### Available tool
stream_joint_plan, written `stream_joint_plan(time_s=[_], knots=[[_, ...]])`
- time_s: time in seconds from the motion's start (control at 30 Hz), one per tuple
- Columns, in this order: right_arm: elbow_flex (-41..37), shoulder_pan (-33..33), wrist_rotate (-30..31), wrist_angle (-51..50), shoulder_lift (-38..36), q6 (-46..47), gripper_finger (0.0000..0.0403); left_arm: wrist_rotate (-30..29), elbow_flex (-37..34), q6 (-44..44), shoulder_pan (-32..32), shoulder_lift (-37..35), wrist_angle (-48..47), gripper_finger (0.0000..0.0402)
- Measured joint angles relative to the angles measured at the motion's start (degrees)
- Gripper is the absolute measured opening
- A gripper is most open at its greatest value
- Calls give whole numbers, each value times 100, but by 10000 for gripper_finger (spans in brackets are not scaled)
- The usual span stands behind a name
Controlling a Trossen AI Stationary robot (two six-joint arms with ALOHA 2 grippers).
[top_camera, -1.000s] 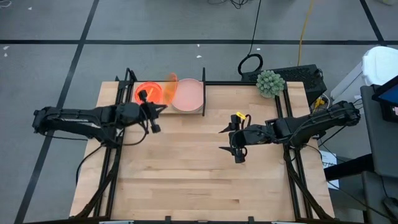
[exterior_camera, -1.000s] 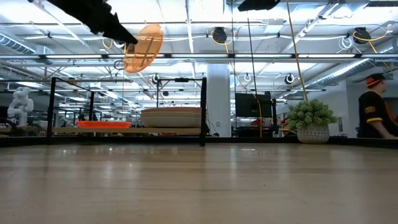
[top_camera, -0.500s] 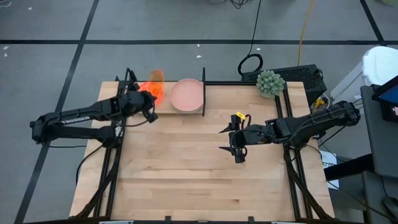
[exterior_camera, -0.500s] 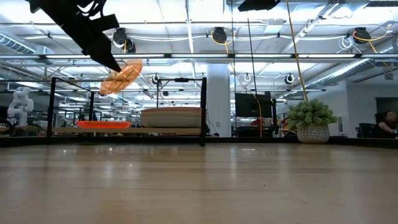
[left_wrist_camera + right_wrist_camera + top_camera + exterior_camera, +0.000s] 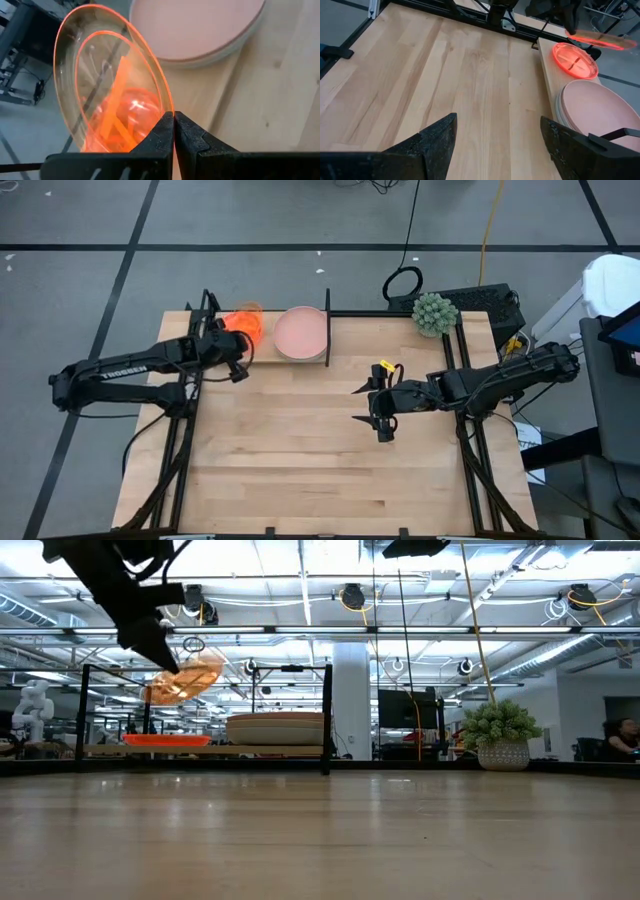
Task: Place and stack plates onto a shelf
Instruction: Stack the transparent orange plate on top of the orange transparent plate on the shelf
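A translucent orange plate (image 5: 245,318) (image 5: 183,682) hangs tilted above the left part of the shelf (image 5: 260,356) (image 5: 105,750), with my left gripper (image 5: 234,346) (image 5: 173,120) shut on it. Below it a neon red-pink plate (image 5: 165,740) (image 5: 575,60) lies flat on the shelf plank. To its right on the shelf rests a stack of pale-pink plates (image 5: 301,332) (image 5: 277,727). My right gripper (image 5: 370,408) (image 5: 500,145) waits open above the table's right middle, touching nothing. My left gripper pinches the orange plate's rim (image 5: 166,111) between its two fingers, on the edge nearest the arm. The fingers slant downward from the table's left side. The plate is lifted clear and sits tilted, its far part over the red-pink plate.
The shelf's black upright posts (image 5: 327,715) stand around the plates. A small potted plant (image 5: 434,313) (image 5: 502,735) stands at the table's far right. Bare wooden tabletop (image 5: 300,450) stretches across the middle and near side. A person (image 5: 622,735) sits in the room behind.
My left gripper has swung toward the table's left and far edges, sunk and tipped further down, staying shut. The orange plate has gone from high beside the pale-pink stack, nearly on edge, to lower and flatter over the red-pink plate.
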Motion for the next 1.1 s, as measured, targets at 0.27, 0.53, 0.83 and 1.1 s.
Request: stream_joint_plan(time_s=[0.27, 0.53, 0.83, 1.1], knots=[[2, 0, -1, 9, 0, 3, 265, -47, -2, 4, 170, 584, -177, 7], [2, 0, -3, 9, 0, 3, 265, -220, -2, 6, 556, 1243, -201, 7], [1, 0, -3, 7, 0, 3, 265, -227, -2, 7, 839, 1607, -195, 7], [2, 0, -3, 7, 0, 3, 265, -230, -2, 42, 1022, 1654, -186, 9]])
